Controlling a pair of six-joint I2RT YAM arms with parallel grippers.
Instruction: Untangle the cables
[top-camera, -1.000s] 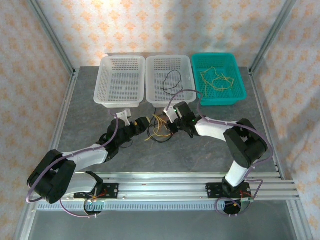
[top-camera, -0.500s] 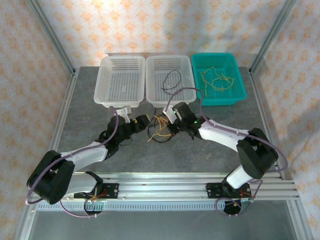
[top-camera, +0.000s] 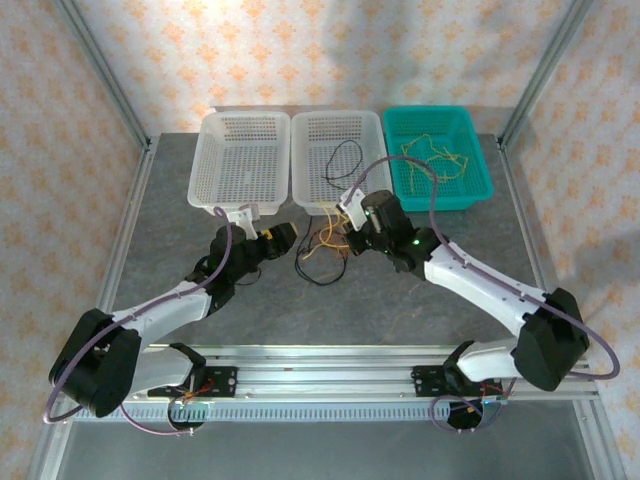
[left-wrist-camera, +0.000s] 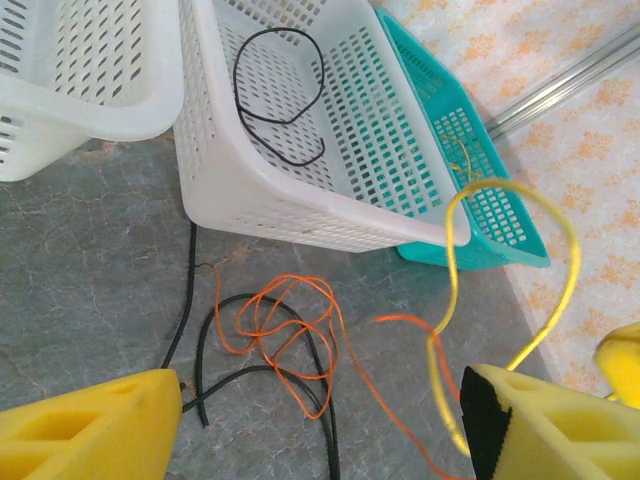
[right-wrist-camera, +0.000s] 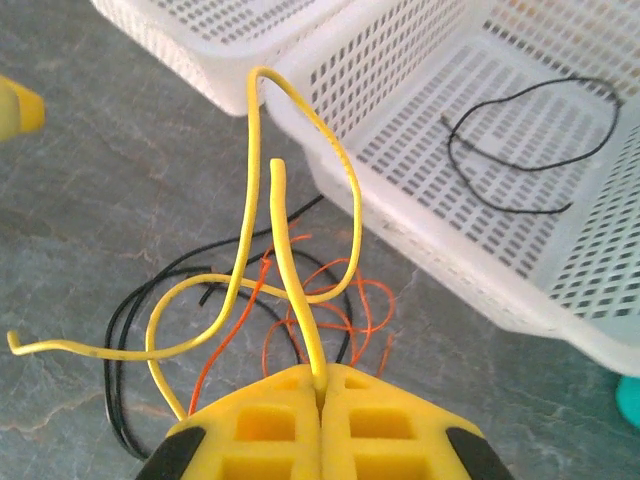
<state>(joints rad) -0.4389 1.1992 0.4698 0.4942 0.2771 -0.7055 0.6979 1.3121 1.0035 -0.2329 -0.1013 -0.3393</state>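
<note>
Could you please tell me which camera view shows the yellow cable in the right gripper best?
The right wrist view: the yellow cable sits close up, pinched in the shut right gripper, its loops plain. The left wrist view catches one loop at the right; the top external view shows it small and hard to trace.

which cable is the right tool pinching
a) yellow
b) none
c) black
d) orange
A: in the right wrist view the right tool is shut on the yellow cable, which rises from between its closed fingers, while the black and orange ones lie on the table.
</note>
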